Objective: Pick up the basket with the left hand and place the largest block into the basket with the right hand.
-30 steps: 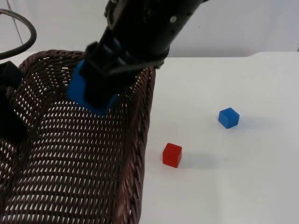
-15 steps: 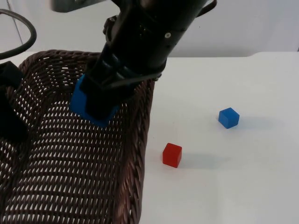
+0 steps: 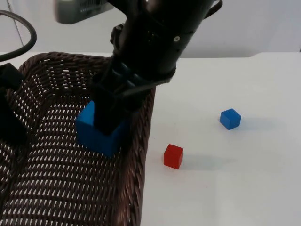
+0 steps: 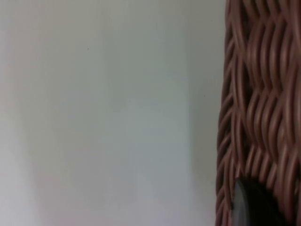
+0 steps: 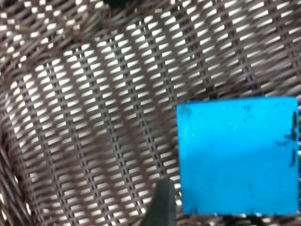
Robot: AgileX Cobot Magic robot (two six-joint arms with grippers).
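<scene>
The white table top (image 3: 235,188) ends at a grey partition wall (image 3: 254,23) along its far edge. A small red block (image 3: 173,156) lies on it, with a small blue block (image 3: 230,118) nearer the far edge, the two well apart.

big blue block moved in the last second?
Yes. The big blue block has dropped lower in the basket, away from its far rim, under the right gripper. The red block stayed put.

The top view looks down and forward over the table (image 3: 225,188), while both wrist views sit close against the basket (image 3: 61,183), their shared ground.
</scene>
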